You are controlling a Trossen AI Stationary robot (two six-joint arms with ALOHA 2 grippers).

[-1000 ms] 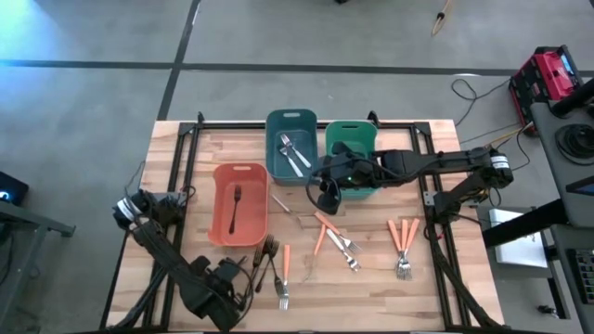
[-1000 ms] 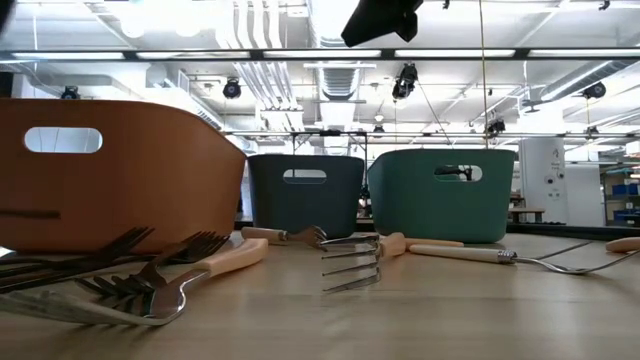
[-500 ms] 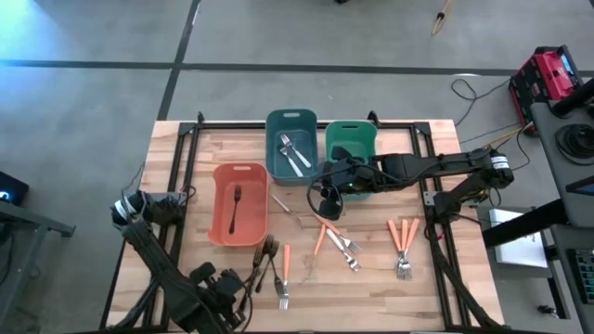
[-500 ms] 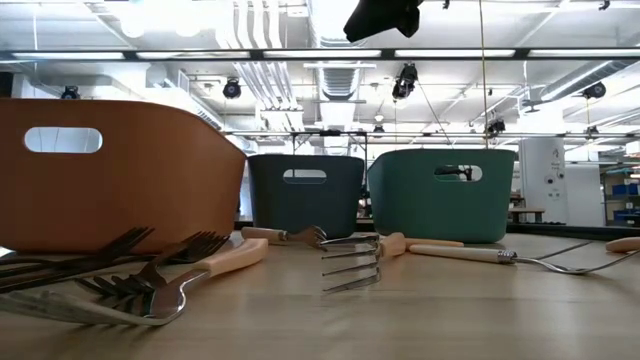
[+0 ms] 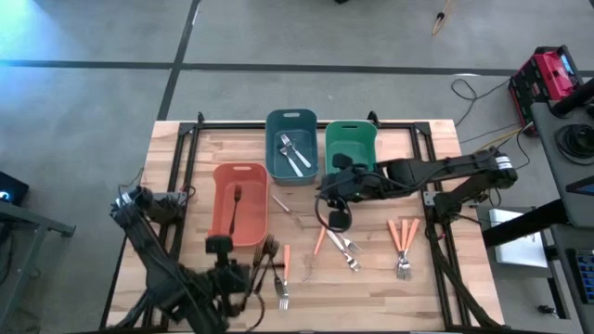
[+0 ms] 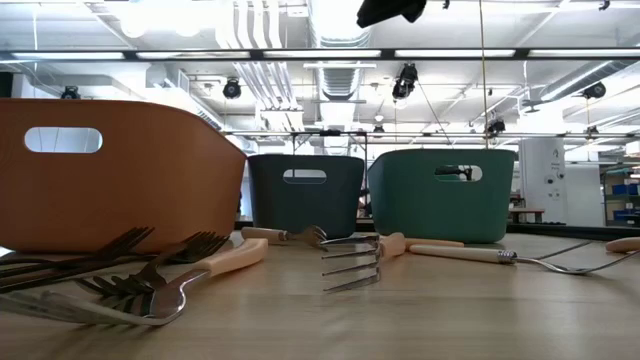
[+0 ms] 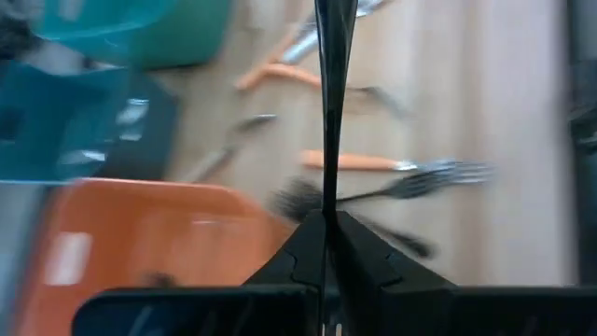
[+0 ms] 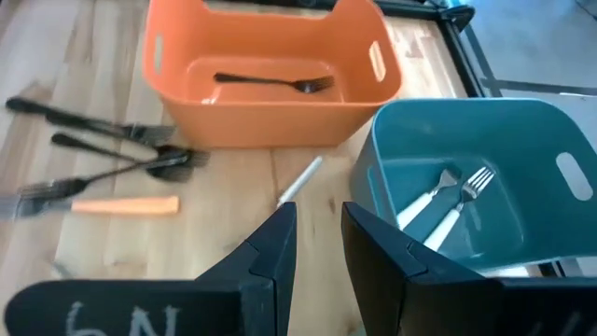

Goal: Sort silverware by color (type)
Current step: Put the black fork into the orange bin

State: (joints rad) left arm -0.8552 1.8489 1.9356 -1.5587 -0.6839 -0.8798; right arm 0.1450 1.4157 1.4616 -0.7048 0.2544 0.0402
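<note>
My left gripper (image 5: 221,249) hovers by the salmon bin's near end and is shut on a thin dark utensil (image 7: 326,112). My right gripper (image 5: 335,219) is open and empty, high above the table (image 6: 392,10), over the orange-handled forks (image 5: 325,237) and silver forks (image 5: 345,249). Dark bronze forks (image 5: 268,254) and an orange-handled fork (image 5: 284,276) lie flat near the front edge. Three orange-handled forks (image 5: 403,239) lie at the right. A dark fork (image 5: 234,208) lies in the salmon bin and silver forks (image 5: 295,153) in the blue bin. My left gripper pinches the dark utensil between its two shut fingers (image 7: 359,245). The utensil shows edge-on and sticks out beyond the fingertips, along them. It is lifted clear of the table. Which end the fingers have is hidden between them.
The salmon bin (image 5: 216,199), blue bin (image 5: 291,115) and green bin (image 5: 351,126) stand in a row toward the far side. A small silver piece (image 5: 284,205) lies between the salmon bin and my right gripper. Bare wood shows along the left and far right.
My right gripper has moved from beside the green bin toward the near edge, over the forks in the middle. My left arm has swung its gripper from the near edge toward the salmon bin's near end.
</note>
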